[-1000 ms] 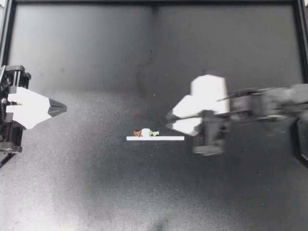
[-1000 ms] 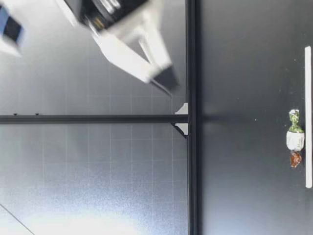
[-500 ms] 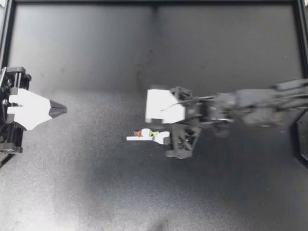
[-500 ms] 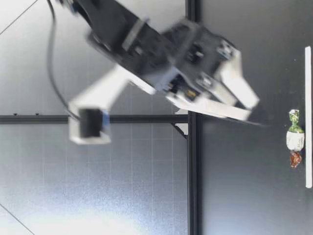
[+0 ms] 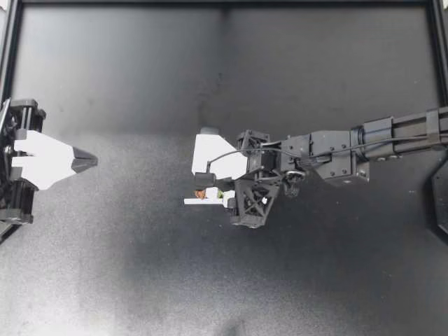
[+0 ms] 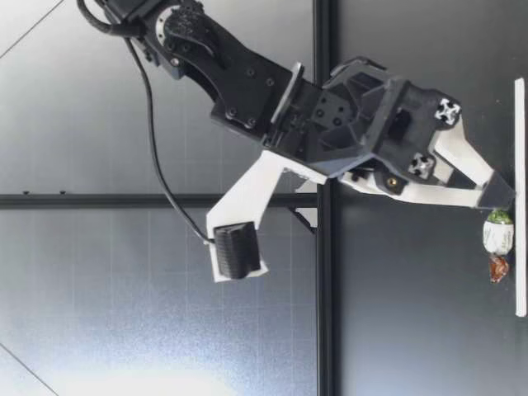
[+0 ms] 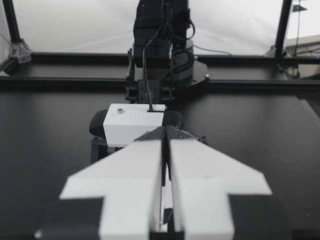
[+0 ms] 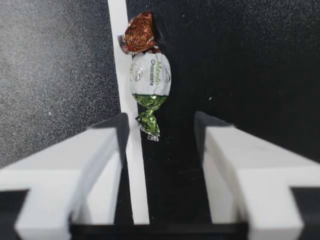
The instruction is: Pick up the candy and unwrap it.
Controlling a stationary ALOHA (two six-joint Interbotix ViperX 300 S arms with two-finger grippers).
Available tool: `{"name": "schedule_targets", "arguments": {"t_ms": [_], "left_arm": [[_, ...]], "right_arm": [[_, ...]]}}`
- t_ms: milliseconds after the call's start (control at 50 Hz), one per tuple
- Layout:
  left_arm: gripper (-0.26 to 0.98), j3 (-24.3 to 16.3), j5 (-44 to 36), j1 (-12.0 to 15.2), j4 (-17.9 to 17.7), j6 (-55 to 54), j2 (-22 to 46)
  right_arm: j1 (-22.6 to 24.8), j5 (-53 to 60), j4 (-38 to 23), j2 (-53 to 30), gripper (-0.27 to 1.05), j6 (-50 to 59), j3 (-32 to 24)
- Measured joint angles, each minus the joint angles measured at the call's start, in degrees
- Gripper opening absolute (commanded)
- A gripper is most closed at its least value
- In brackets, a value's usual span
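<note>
Looking down on a matte black table (image 5: 126, 266), faintly speckled and boxed in by a black frame (image 5: 224, 4). Lying flat near its centre: a candy (image 8: 150, 75), white-bodied with one brown twist and one green, against the 12 o'clock side of a thin white strip (image 5: 199, 201). Reaching in from 3 o'clock: right gripper (image 5: 225, 197), fingers spread, tips low by the surface, straddling the green twist without touching it. Sitting at 9 o'clock: left gripper (image 5: 89, 161), fingers pressed together on nothing, pointing toward 3 o'clock. Beyond the table, from table height: a pale grid-lined backdrop (image 6: 165, 313) crossed by a dark bar (image 6: 165, 200).
</note>
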State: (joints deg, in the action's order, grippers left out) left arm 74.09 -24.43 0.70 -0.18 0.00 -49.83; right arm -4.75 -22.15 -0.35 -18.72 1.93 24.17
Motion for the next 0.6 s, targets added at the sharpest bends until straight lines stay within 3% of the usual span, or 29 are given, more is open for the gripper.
{"name": "schedule_targets", "arguments": {"t_ms": [220,460,600], "left_arm": [[-0.11,0.09,0.09,0.0,0.0,0.0,-0.09],[-0.11,0.09,0.18,0.0,0.0,0.0,0.0],[-0.11,0.18,0.79,0.0,0.0,0.0,-0.09]], "right_arm": [[0.0,-0.44,0.0,-0.88,0.28,1.05,-0.35],[0.09,-0.79,0.0,-1.32,-0.05,0.97,-1.05],[0.79,-0.88,-0.09,-1.32,-0.18,0.79,-1.05]]}}
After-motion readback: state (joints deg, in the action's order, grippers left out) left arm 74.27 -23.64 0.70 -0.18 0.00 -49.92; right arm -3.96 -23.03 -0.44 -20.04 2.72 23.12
